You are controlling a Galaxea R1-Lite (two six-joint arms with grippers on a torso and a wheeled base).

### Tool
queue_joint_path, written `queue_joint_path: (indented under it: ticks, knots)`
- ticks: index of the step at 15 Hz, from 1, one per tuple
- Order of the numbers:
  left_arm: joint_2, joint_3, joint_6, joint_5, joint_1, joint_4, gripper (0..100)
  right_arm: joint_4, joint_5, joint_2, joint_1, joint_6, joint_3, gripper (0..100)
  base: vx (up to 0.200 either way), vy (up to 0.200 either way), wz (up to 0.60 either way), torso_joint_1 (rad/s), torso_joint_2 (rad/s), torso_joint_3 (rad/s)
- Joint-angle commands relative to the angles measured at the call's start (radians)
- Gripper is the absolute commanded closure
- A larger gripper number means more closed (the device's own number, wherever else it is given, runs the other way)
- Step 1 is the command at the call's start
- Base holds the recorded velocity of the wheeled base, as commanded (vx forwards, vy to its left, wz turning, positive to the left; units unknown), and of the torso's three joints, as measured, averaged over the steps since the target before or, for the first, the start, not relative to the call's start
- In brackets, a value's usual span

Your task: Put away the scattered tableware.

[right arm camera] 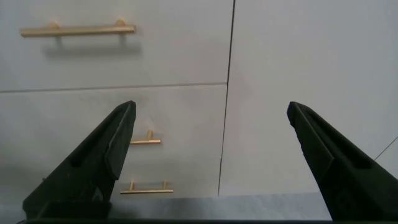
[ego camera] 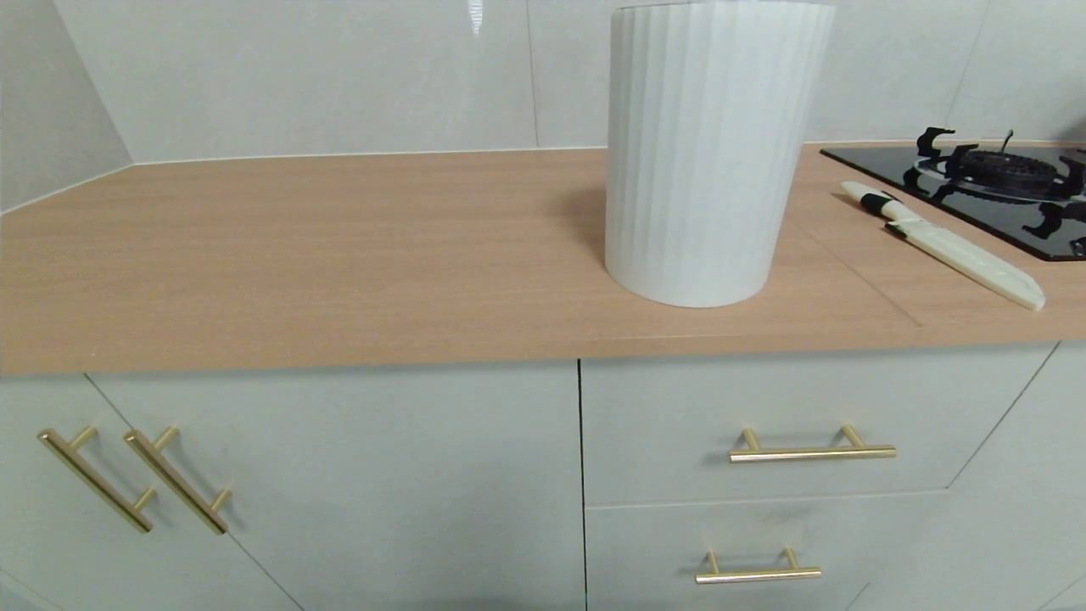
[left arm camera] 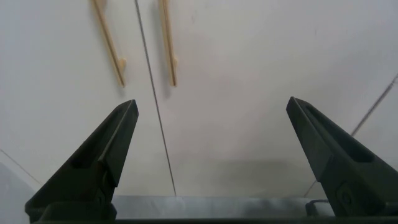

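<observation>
knife [ego camera: 942, 243] lies on counter [ego camera: 339, 255] at stove [ego camera: 976, 182] edge, near white ribbed canister [ego camera: 704, 153]. left gripper [left arm camera: 211, 102] and right gripper [right arm camera: 211, 106] both spread wide, empty, facing cabinet fronts [ego camera: 382, 475].

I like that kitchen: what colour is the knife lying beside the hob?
The knife is creamy white with a black band at its handle; head view.

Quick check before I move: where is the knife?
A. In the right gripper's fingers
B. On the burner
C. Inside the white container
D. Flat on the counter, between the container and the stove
D: the knife lies flat on the counter, to the right of the container and along the near edge of the stove.
</observation>
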Motion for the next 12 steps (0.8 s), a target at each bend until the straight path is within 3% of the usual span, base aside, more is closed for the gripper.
queue_joint_path:
  ticks: [1,4,12]
  knots:
    - [0.002,-0.002,0.000,0.000,0.001,-0.003,0,0.000,0.000,0.001,0.001,0.002,0.000,0,0.000,0.000,0.00,0.159,-0.26,-0.281]
    - [0.002,0.000,0.000,0.000,0.001,-0.003,0,0.000,-0.001,0.001,0.001,0.000,0.000,0,0.000,0.000,0.00,0.074,-0.53,-0.274]
    - [0.002,0.000,0.000,0.000,0.001,-0.003,0,0.000,0.000,0.001,0.001,0.002,0.000,0,0.000,0.000,0.00,0.228,-0.48,-0.271]
